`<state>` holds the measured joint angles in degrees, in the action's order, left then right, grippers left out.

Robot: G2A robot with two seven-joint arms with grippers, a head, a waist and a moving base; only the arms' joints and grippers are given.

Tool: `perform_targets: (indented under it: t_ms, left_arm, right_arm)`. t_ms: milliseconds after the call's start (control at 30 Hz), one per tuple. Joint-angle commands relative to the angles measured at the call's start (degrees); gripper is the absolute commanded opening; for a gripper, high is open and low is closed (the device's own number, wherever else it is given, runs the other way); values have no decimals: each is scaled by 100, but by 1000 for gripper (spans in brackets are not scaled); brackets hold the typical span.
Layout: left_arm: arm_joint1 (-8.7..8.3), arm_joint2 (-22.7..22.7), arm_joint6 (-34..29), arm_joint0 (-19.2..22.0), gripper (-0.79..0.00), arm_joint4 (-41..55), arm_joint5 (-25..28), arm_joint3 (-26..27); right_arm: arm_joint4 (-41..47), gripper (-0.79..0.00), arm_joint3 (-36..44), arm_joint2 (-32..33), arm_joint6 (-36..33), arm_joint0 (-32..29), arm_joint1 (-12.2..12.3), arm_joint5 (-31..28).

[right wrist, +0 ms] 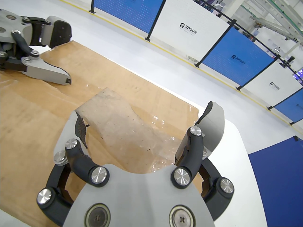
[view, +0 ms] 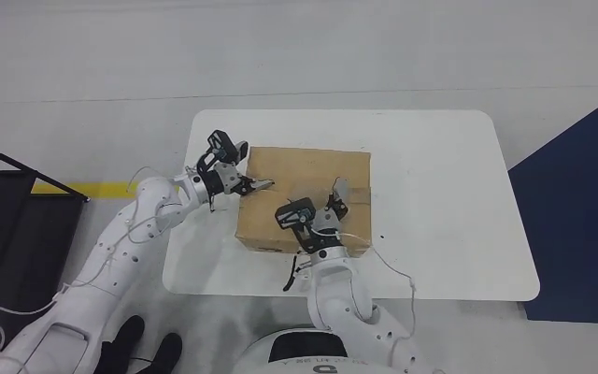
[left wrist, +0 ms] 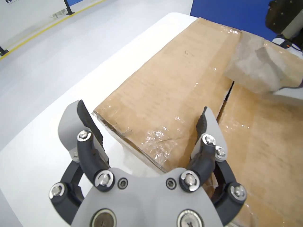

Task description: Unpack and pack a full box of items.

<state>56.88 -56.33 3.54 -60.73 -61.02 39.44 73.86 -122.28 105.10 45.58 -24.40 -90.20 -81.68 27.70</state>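
Observation:
A closed cardboard box (view: 304, 182) wrapped in clear tape lies on the white table (view: 439, 187). My left gripper (view: 250, 170) is open at the box's left end, its jaws straddling a taped corner (left wrist: 142, 128) of the box (left wrist: 180, 72). My right gripper (view: 334, 213) is open over the box's front right part. A peeled strip of tape (right wrist: 118, 124) stands up from the lid between its fingers (right wrist: 214, 116), touching one pad. The same strip (left wrist: 255, 67) curls upward in the left wrist view. My left gripper (right wrist: 64, 57) also appears in the right wrist view.
Bare table surface (view: 448, 243) lies to the right of the box and in a narrow band behind it. The table's front edge (view: 420, 294) is close to the box. Blue and white partition panels (right wrist: 189, 31) stand far off on the floor.

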Motion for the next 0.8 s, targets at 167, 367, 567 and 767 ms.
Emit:
perform_targets:
  t_ms: [167,367,567,767]
  left_arm:
    - [-16,-151,102,-142,0,-46,44,38]
    - [-35,-314,213,-284,0,-46,52,42]
    - [-66,-523,310,-424,0,-52,49,97]
    - [-167,-947,413,-699,0,-120,175,530]
  right_arm:
    - [740,0,274,-252,37,311,-138,-50]
    - [1351,0,356,-430,139,491,-143,-613]
    - [1972,0,1258,131,768,-132,24,-682]
    - [2201,0,1765,794,1271,-904,162,-530]
